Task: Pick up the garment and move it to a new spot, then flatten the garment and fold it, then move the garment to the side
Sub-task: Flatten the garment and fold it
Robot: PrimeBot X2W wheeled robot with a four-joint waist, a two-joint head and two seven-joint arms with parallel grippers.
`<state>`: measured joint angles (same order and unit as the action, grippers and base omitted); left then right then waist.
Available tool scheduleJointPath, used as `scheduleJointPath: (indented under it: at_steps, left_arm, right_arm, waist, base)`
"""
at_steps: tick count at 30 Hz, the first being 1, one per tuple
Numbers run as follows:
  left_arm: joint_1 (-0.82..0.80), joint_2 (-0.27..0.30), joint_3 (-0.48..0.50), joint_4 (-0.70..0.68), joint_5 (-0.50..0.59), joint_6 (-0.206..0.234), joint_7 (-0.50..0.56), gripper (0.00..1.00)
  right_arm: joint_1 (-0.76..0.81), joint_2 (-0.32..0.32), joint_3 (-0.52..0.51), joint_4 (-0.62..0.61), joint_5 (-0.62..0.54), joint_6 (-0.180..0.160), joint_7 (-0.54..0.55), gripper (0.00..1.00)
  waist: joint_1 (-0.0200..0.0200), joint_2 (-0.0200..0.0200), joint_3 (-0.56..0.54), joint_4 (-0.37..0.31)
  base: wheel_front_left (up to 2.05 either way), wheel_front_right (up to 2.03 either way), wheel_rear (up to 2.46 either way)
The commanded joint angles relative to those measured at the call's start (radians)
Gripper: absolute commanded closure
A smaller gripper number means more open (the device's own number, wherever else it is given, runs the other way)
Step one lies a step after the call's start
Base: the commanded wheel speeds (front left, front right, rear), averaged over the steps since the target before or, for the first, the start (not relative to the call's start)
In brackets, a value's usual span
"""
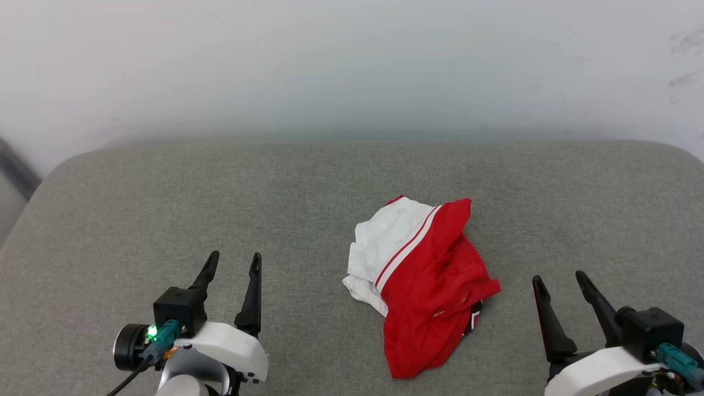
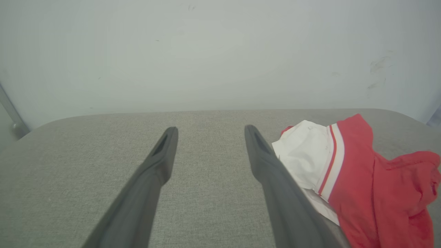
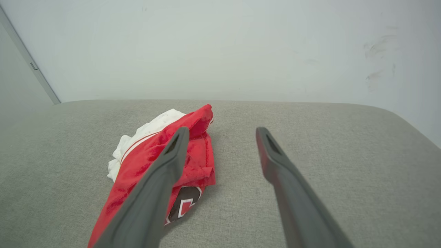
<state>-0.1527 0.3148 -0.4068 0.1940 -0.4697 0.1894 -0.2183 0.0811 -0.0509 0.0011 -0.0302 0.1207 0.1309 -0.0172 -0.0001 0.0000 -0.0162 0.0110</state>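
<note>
The garment [image 1: 426,280] lies crumpled in a heap on the grey cushioned surface, red with a white sleeve and red-white trim on its left part. A black white-edged letter peeks out at its lower right edge. My left gripper [image 1: 235,261] stands open at the lower left, well clear of the heap. My right gripper [image 1: 561,279] stands open at the lower right, a short way from the red cloth. The left wrist view has the garment [image 2: 355,175] to the right of my fingers [image 2: 162,162]. In the right wrist view the garment [image 3: 196,155] lies behind my left finger [image 3: 165,168].
The grey fabric surface [image 1: 165,209] has rounded far corners and ends against a pale wall [image 1: 352,66]. Its left edge drops off near a dark strip [image 1: 14,165]. Bare fabric stretches to the left and right of the heap.
</note>
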Motion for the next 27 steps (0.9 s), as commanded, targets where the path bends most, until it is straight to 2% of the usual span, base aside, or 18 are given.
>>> scheduleJointPath:
  at_steps: [1,5,9,18,27]
  left_arm:
    - [0.007,0.005,0.0,-0.005,-0.002,0.004,0.002,0.0]
    - [-0.004,0.004,-0.002,-0.012,-0.004,0.005,0.002,0.0]
    - [-0.029,-0.006,-0.008,-0.022,-0.001,0.003,0.0,0.0]
    - [-0.093,-0.034,-0.026,-0.025,0.014,-0.011,-0.018,0.0]
    - [-0.14,-0.06,-0.031,0.0,0.024,-0.03,-0.036,0.0]
  right_arm:
    - [0.005,0.001,-0.002,0.0,0.003,0.0,0.001,0.0]
    - [0.002,0.001,-0.022,0.023,0.033,0.0,0.056,0.0]
    - [-0.031,-0.008,0.007,0.035,0.058,0.0,0.195,0.0]
    - [-0.184,-0.155,0.162,-0.003,0.153,0.0,0.494,0.0]
    - [-0.293,-0.247,0.292,0.065,0.241,0.0,0.647,0.0]
  waist:
    - [0.0001,0.0,0.001,-0.001]
    - [0.0001,0.0,0.01,0.002]
    - [0.0001,0.0,0.035,0.017]
    - [0.0001,0.0,0.132,0.075]
    - [0.0001,0.0,0.189,0.109]
  base:
    - [0.0,0.0,0.0]
    - [0.0,0.0,0.0]
    - [0.0,0.0,0.0]
    - [0.0,0.0,0.0]
    - [0.0,0.0,0.0]
